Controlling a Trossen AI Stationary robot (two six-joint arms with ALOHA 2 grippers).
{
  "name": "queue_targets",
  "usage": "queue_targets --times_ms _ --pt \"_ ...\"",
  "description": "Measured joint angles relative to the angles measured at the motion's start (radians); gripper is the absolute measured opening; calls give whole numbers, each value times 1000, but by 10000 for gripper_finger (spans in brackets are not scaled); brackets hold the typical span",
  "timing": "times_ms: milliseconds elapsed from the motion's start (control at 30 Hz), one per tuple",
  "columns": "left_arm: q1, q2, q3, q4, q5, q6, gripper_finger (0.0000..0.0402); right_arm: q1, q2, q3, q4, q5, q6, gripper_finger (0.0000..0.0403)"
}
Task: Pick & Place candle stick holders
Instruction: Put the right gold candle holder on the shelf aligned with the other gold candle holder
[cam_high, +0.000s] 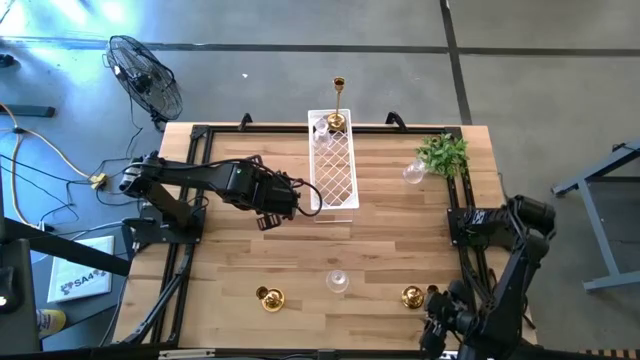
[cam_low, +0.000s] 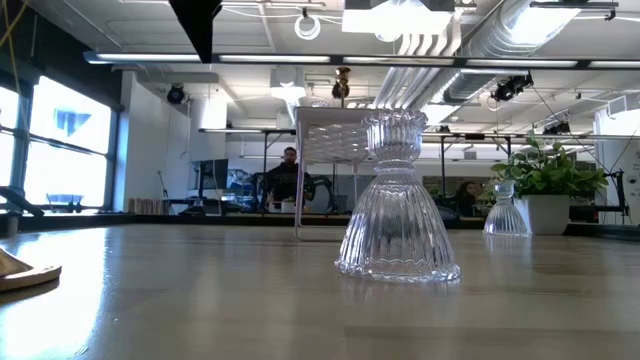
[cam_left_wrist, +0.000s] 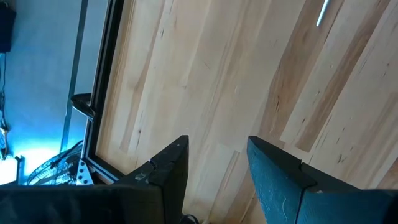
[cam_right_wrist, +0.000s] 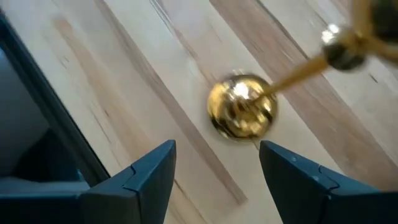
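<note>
A tall gold candle stick holder (cam_high: 339, 105) stands at the far end of the white lattice tray (cam_high: 333, 175), with a clear glass holder (cam_high: 322, 133) beside it. Two tall gold holders (cam_high: 270, 298) (cam_high: 412, 296) and a clear glass holder (cam_high: 337, 281) stand near the table's near edge. Another glass holder (cam_high: 413, 173) stands by the plant. My left gripper (cam_high: 270, 213) is open and empty over bare wood, left of the tray. My right gripper (cam_high: 437, 318) is open at the near right, just short of the right tall gold holder (cam_right_wrist: 242, 115).
A small green plant (cam_high: 443, 153) stands at the far right. In the low view the near glass holder (cam_low: 398, 200) stands in front of the tray (cam_low: 335, 140). Black frame rails (cam_high: 190, 200) run along the table's left and right sides. People show in the room beyond.
</note>
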Motion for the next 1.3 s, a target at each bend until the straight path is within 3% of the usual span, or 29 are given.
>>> queue_targets --times_ms 100,533,800,1033,1200,1300 --pt "0 0 0 1 0 0 156 0 4 29 -51 -30 8 225" --pt "0 0 0 8 3 -3 156 -7 6 118 -186 30 -73 193" --pt "0 0 0 8 3 -2 156 7 5 111 -197 -100 -21 182" --pt "0 0 0 8 3 -6 156 75 3 110 -200 61 58 168" --pt "0 0 0 8 7 -7 156 126 8 103 -216 91 141 148" --pt "0 0 0 8 7 -16 156 159 13 103 -219 168 188 138"
